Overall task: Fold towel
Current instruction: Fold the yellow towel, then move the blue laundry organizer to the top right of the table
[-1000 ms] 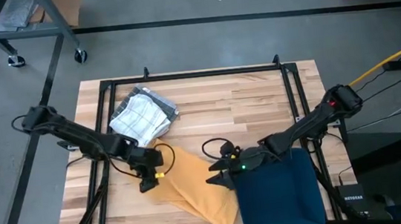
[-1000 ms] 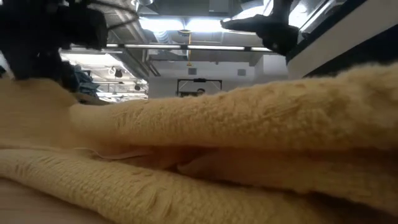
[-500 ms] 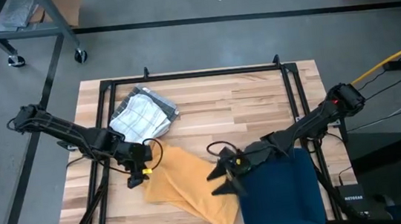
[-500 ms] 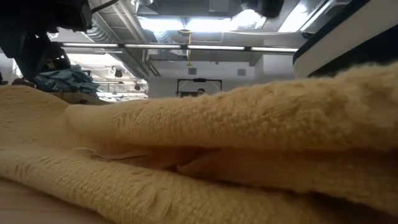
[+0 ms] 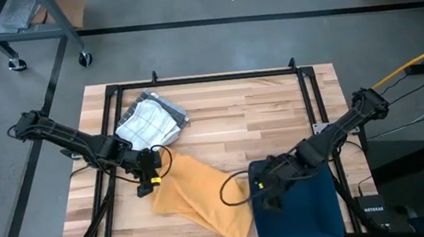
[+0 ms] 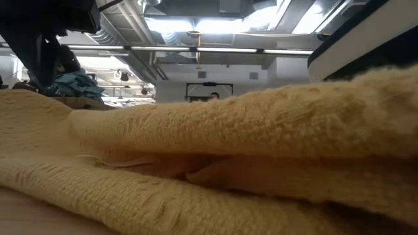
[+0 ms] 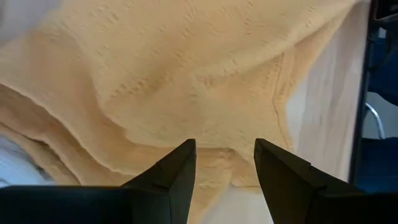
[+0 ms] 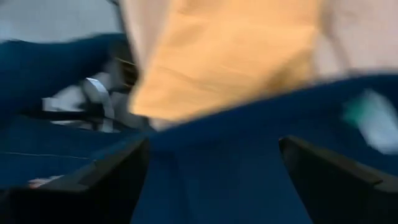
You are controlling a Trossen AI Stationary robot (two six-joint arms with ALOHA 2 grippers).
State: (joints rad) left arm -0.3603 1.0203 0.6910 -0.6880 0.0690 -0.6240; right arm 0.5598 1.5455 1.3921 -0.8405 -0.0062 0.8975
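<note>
The soft, limp yellow terry towel (image 5: 201, 199), lying folded on the pale wooden table (image 5: 259, 113), was judged light and best pinched at a corner edge. The left gripper (image 5: 146, 186), fingers parted and empty, was held at its left corner; the right gripper (image 5: 261, 196), spread wide, was held over the dark blue bin (image 5: 300, 208) beside it.

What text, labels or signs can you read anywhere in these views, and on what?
None can be read.
Dark box at the table's right edge: pale lettering, too small to read.
Framed board in the far room: no legible text.
Yellow towel, blue bin, checked cloth: no labels visible.
</note>
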